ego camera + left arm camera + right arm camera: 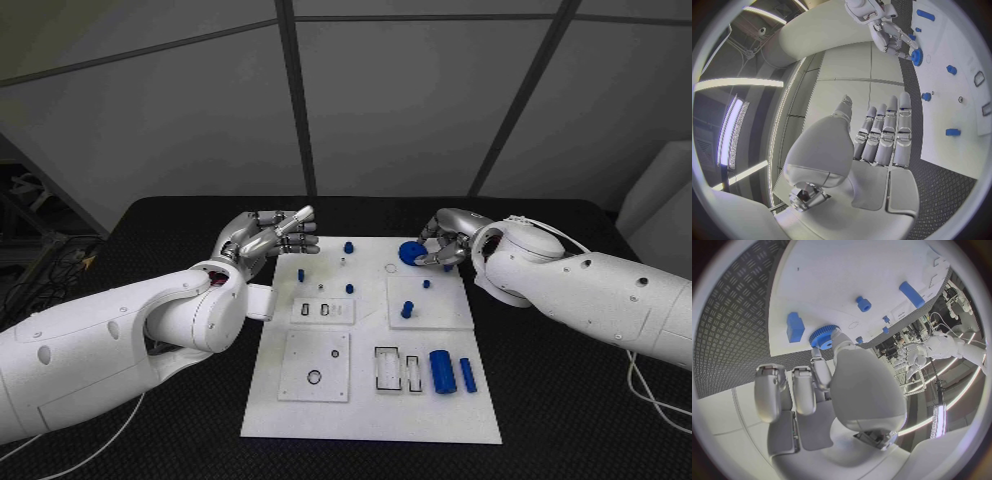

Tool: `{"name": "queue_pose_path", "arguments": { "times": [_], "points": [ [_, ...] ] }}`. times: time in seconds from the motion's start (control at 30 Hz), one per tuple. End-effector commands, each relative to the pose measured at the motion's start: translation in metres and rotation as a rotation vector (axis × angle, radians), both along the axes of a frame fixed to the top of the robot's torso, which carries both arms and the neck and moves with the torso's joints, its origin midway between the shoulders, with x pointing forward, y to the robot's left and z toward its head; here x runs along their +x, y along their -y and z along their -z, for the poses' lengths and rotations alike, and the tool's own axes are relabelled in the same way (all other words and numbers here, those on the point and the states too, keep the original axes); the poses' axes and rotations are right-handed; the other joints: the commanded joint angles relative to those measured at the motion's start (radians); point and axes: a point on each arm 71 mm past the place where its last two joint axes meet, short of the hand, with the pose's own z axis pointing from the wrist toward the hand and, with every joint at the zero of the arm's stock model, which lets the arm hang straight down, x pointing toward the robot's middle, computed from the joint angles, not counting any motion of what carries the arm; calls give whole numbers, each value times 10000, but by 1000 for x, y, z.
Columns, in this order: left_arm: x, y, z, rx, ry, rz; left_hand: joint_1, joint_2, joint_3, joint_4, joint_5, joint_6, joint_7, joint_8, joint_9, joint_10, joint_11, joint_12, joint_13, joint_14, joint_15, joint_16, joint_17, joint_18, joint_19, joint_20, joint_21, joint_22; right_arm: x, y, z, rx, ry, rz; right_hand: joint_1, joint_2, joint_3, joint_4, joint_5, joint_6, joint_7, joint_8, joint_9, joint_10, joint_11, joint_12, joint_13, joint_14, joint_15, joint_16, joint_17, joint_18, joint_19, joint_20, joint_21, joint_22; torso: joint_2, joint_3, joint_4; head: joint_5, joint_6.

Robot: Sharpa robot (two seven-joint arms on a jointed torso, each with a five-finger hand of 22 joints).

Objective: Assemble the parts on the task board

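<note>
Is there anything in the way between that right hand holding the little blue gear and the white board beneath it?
Nothing visible. The right hand holds the blue gear at the task board's far edge; the small blue peg nearby stands clear to one side.

No readable text, label, brand, number or sign anywhere on the visible surfaces.

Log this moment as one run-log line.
right hand: holds blue gear over task board | left hand: open, off board's far-left corner
</note>
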Motion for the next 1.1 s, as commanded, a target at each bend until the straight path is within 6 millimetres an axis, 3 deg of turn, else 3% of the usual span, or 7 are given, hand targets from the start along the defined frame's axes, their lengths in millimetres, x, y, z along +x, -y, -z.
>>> {"name": "queue_pose_path", "arguments": {
  "times": [0.03, 1.1],
  "points": [
    [0, 1, -1, 9, 50, 147, 28, 79, -34, -51, -11, 49, -3, -42, -5, 28, 18, -52, 1, -29, -26, -40, 14, -114, -63, 21, -48, -15, 1, 0, -2, 128, 118, 157, -154, -9, -15, 79, 17, -32, 21, 14, 0, 78, 34, 64, 50, 815, 77, 49, 1266, -73, 551, 53, 56, 1549, 10, 4, 9, -12, -5],
    [1, 1, 0, 17, -2, 155, 29, 90, -35, -54, -9, 52, 1, -46, -5, 28, 18, -58, 0, -23, -28, -46, 22, -113, -63, 21, -46, -15, 5, -9, -4, 30, 596, 222, -183, -146, -80, 175, -67, -200, 81, -50, -22, 138, 91, 289, 298, 845, 131, 143, 1456, -106, 620, 102, 131, 1711, 12, 8, 0, 30, -64]
  ]
}}
